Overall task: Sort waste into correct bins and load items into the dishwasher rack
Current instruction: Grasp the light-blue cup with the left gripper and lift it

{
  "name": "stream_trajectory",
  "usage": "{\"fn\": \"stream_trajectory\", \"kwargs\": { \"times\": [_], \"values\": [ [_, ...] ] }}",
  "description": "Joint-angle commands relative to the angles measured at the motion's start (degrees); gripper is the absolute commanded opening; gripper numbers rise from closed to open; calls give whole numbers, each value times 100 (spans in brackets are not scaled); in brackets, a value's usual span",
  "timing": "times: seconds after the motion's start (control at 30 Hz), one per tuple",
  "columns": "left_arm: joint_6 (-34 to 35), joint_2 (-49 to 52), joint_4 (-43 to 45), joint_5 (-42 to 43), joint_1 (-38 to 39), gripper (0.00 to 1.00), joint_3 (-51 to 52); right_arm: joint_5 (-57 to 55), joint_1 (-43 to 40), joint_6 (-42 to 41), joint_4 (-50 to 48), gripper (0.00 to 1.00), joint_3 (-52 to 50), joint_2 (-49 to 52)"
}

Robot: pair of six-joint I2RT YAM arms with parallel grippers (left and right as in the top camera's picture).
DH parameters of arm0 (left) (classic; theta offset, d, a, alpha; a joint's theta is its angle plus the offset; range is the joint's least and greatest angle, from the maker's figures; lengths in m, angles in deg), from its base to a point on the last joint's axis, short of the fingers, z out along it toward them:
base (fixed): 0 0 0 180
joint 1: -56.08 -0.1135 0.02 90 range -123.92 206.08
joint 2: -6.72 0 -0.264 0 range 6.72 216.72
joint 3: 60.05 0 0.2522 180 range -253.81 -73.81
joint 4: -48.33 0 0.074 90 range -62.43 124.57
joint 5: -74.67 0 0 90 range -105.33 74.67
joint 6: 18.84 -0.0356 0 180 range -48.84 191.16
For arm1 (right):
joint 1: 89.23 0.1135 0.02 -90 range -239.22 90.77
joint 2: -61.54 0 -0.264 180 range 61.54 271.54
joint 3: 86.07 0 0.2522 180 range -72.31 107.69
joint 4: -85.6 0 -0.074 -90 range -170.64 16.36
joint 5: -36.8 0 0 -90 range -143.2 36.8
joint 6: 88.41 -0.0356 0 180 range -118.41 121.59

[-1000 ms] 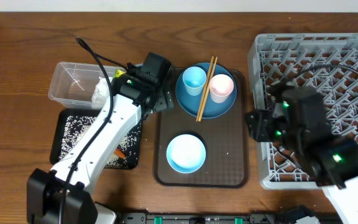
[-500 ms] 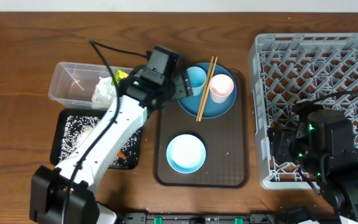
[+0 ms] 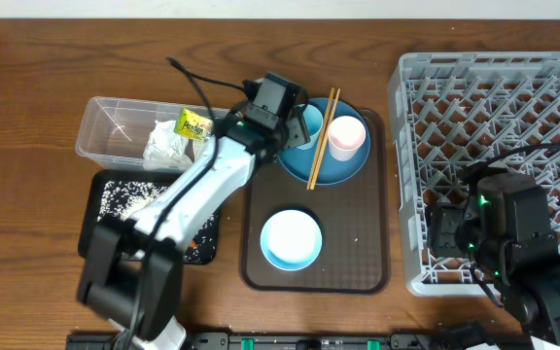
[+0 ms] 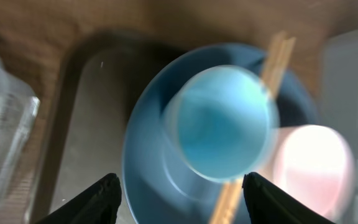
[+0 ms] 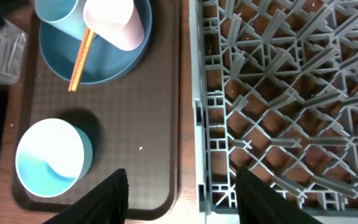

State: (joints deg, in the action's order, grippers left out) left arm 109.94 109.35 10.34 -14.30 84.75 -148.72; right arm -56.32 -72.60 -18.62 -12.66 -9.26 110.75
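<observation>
"Where does the left end effector [image 4: 180,182] stand?"

"Over the left side of the dark-blue plate [image 3: 331,167], which sits at the far end of the brown tray [image 3: 358,274]. Its fingers are spread wide, one at each lower corner of the wrist view, and nothing is held between them. The light-blue cup [image 4: 222,124] stands upright on the plate just ahead of the fingers. That view is blurred, but no finger appears to touch it."

"What is next to the cup?"

"The pale-pink cup [image 3: 346,137] is on the same plate, to its right. The wooden chopsticks [image 3: 319,146] lie across the plate between the two cups."

"And the bowl?"

"The light-blue bowl [image 3: 291,239] sits upright at the near end of the tray, apart from the plate."

"The right end effector [image 5: 180,179]?"

"Also open and empty. It hangs above the left side of the grey dishwasher rack [image 5: 291,93], which stands just beside the tray on the bench [image 3: 27,78]."

"Where is the waste?"

"The crumpled napkin [image 3: 163,144] and the yellow-green snack packet [image 3: 194,124] lie in the clear tub [image 3: 105,117], left of the tray. The black tray [image 3: 97,185] in front of the tub holds scattered rice grains [image 3: 115,204], and the left arm covers part of it."
</observation>
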Motion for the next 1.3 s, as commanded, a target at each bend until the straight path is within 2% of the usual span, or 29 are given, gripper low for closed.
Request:
{"fn": "stream_trajectory", "kwargs": {
  "times": [0.0,0.2,0.3,0.4,0.83,1.0,1.27],
  "values": [
    [116,334,179,-151,-22,62,-20,-162,-96,103,-2,55,92,-17],
    [212,463,531,-151,-17,56,-20,-162,-96,103,17,56,92,-17],
    [409,472,590,-151,-17,56,-20,-162,-96,101,17,56,92,-17],
    [505,487,656,-151,-17,50,-20,-160,-96,103,17,56,92,-17],
    [763,573,745,-155,-17,39,98,-160,-94,103,37,57,92,-20],
    [763,573,776,-153,-17,29,98,-162,-94,105,79,57,92,-20],
    [763,573,745,-155,57,27,133,-160,-94,251,181,57,92,-20]
  ]
}}
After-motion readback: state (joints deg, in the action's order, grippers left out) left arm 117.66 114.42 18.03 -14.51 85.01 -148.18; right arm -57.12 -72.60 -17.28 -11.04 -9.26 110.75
